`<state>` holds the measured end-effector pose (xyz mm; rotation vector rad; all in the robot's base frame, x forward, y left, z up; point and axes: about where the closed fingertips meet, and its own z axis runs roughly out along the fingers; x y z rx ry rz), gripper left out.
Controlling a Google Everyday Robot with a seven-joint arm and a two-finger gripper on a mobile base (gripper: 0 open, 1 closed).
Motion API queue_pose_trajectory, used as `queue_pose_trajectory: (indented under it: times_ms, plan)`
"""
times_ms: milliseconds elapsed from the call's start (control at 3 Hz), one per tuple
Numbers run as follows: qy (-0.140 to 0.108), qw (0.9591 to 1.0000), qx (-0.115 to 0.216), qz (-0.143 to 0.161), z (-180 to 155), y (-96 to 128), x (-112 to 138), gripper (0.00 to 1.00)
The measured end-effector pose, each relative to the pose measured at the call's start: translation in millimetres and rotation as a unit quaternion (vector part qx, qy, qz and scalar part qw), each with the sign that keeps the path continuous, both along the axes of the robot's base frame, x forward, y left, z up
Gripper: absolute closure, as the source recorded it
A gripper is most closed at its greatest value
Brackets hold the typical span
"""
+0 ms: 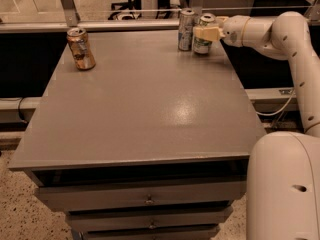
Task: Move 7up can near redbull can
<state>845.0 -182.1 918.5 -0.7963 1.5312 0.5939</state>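
The 7up can, white and pale green with a silver top, stands at the table's far right edge. The slim silver-blue redbull can stands upright just left of it, with a small gap between them. My gripper reaches in from the right at the end of the white arm. Its pale fingers are opening around the middle of the 7up can and hide part of its label.
An orange-brown can stands at the far left of the grey table. A metal rail runs behind the table's far edge. Drawers sit below the front edge. My white base is at the lower right.
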Motion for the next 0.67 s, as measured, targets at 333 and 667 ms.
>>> queue_pose_trajectory:
  times_ms: [333,667]
  plan:
    - [0.004,1.0000,0.004,0.001,-4.0,0.8,2.0,0.21]
    - [0.009,0.9999,0.011,0.009,-6.3,4.5,-0.9,0.00]
